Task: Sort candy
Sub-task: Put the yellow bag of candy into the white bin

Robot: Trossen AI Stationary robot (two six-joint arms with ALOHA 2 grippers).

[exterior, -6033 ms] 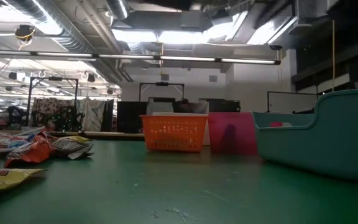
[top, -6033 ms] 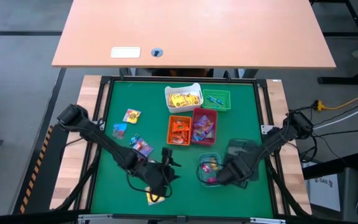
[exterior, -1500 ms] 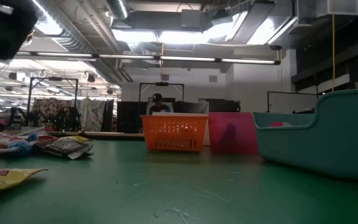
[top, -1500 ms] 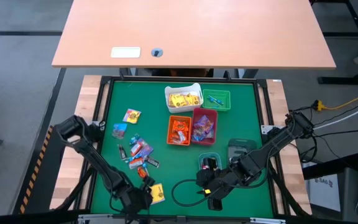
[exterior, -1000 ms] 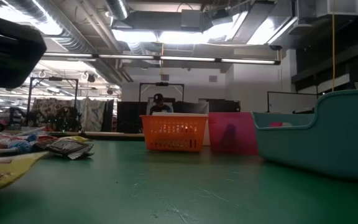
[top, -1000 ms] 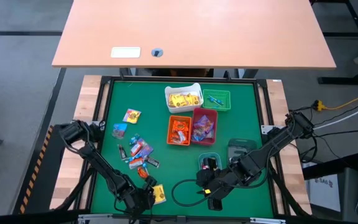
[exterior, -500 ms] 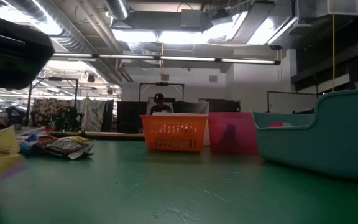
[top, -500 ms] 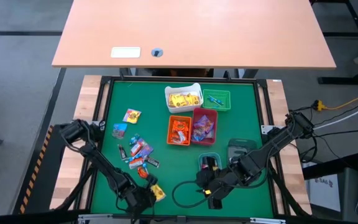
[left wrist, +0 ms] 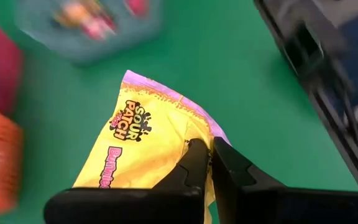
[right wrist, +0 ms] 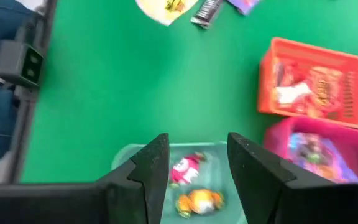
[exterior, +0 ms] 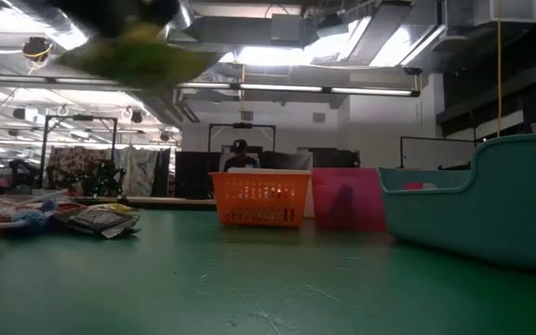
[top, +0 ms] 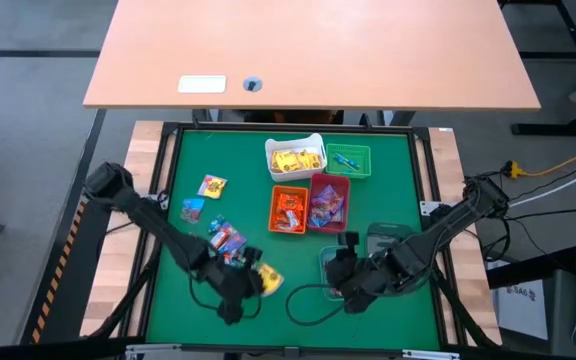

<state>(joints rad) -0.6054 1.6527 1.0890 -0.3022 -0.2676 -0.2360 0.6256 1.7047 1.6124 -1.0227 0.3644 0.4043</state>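
Observation:
A yellow candy packet [left wrist: 138, 146] is lifted over the green mat, with my left gripper [left wrist: 209, 148] shut on it. From above, the packet [top: 268, 278] and left gripper [top: 251, 277] are left of a clear teal bin [top: 330, 262]. In the low view the packet [exterior: 138, 48] is a blur near the top. My right gripper [right wrist: 197, 158] stands open above the teal bin [right wrist: 126, 155], which holds a few sweets [right wrist: 185, 168]. Loose candy [top: 224, 240] lies on the mat's left part. My left gripper pinches the yellow packet at its edge [left wrist: 182, 132], near one end, between its two shut fingers. The fingers slant downward. The packet is lifted clear of the mat and reaches forward past the fingertips, its printed face showing.
At the mat's middle and far side stand a white bin [top: 294, 157], a green bin [top: 349, 160], an orange bin [top: 289, 210] and a red bin [top: 328, 203], all holding candy. Another clear bin [top: 393, 238] stands at the right. Two more packets [top: 211, 186] lie far left.
My left gripper has risen from the table's near edge and gone toward the far edge and the right, carrying the yellow packet up off the mat. My right gripper has swung from the near edge toward the far edge, over the teal bin.

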